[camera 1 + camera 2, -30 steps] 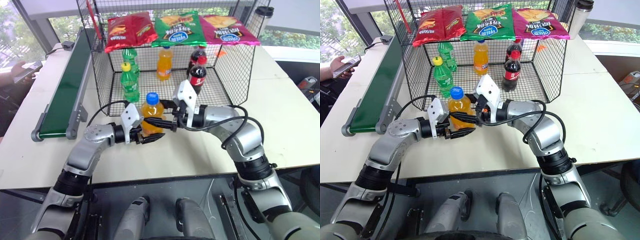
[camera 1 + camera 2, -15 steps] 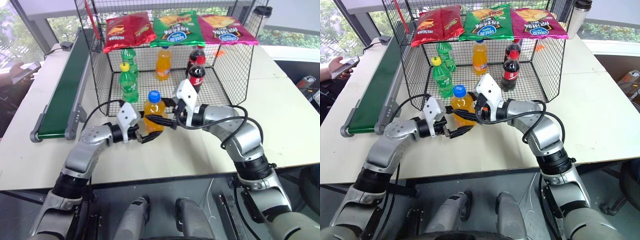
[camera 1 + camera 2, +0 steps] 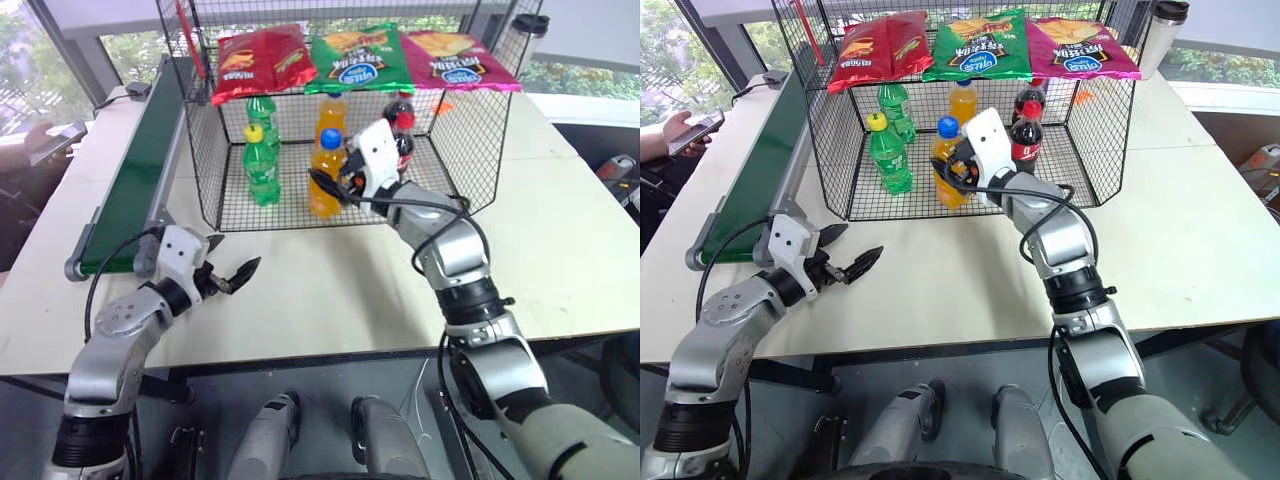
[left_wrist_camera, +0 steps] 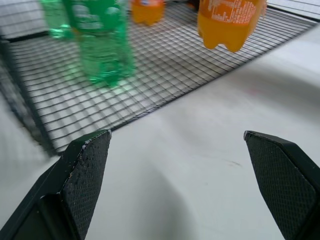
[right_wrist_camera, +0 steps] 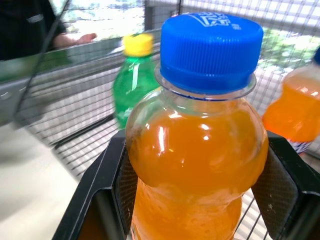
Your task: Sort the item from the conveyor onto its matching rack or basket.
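Right gripper (image 3: 958, 168): is pinching the bottle (image 3: 325, 175) at the basket's (image 3: 470, 150) front edge.
Left gripper (image 3: 238, 275): is standing spread over the tabletop (image 3: 330, 290).

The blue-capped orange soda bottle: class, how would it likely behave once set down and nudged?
The bottle looks full, so probably heavy for its size. Tall and narrow, it may tip on the basket mesh. Its smooth plastic could slip in the right gripper.

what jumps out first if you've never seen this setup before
The right pincer holds a blue-capped orange soda bottle up at the open front of the black wire basket, where green bottles and cola bottles stand. Three bright chip bags lie on its mesh top. The left pincer hangs open over the white table.
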`<state>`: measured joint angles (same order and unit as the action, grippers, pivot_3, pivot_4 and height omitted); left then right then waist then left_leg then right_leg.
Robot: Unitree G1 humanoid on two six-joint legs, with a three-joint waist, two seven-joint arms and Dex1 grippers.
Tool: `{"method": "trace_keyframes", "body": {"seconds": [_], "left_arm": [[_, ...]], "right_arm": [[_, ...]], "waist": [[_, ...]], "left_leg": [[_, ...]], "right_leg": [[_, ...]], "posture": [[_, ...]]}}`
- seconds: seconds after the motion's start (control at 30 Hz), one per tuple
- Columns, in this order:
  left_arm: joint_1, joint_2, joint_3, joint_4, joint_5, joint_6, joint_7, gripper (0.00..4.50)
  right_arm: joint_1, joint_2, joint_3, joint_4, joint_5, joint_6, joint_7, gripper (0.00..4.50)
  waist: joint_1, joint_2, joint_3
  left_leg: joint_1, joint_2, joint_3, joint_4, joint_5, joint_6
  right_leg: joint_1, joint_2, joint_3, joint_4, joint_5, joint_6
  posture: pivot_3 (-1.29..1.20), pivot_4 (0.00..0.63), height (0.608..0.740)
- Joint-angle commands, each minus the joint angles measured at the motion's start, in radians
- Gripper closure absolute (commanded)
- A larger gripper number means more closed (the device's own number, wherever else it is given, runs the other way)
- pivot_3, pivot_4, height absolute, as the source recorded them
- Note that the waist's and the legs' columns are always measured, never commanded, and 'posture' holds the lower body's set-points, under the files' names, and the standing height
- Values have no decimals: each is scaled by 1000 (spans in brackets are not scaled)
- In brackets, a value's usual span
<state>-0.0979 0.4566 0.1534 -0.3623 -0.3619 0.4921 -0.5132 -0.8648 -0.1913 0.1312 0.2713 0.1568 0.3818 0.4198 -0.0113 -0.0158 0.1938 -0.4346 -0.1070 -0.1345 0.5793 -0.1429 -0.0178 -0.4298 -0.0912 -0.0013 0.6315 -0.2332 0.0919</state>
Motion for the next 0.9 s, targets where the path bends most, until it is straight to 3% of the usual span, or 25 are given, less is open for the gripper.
{"method": "trace_keyframes", "body": {"seconds": [0.03, 0.8, 0.83, 0.87, 0.9], "left_arm": [[-20, -24, -4, -63, -3, 2, 47, 63], [-57, -67, -71, -83, 9, 28, 129, 63], [-58, -67, -72, -83, 10, 28, 130, 0], [-58, -68, -73, -83, 11, 28, 131, 0], [-59, -68, -75, -82, 11, 28, 132, 0]], "right_arm": [[-74, 14, -40, 45, -20, -91, -28, 2003], [-184, 62, -70, 416, -91, -349, -87, 2003], [-189, 62, -73, 428, -91, -354, -87, 981], [-192, 62, -76, 437, -91, -358, -86, 663], [-195, 61, -79, 445, -93, -362, -86, 53]], "waist": [[-1, 0, 0], [-7, 0, 0], [-8, 0, 0], [-8, 0, 0], [-8, 0, 0]], "left_leg": [[0, 0, 0, 0, 0, 0], [1, 1, 0, -1, 1, -1], [1, 1, 0, -1, 1, -1], [1, 1, 0, -1, 1, -1], [1, 1, 0, -1, 1, -1]], "right_leg": [[0, 0, 0, 0, 0, 0], [0, 2, 1, 1, 1, 0], [0, 2, 1, 1, 1, 0], [0, 2, 1, 1, 1, 0], [0, 2, 1, 1, 1, 0]], "posture": [[0, 150, 739], [0, 150, 739], [0, 150, 739], [0, 150, 739], [0, 150, 739]]}}
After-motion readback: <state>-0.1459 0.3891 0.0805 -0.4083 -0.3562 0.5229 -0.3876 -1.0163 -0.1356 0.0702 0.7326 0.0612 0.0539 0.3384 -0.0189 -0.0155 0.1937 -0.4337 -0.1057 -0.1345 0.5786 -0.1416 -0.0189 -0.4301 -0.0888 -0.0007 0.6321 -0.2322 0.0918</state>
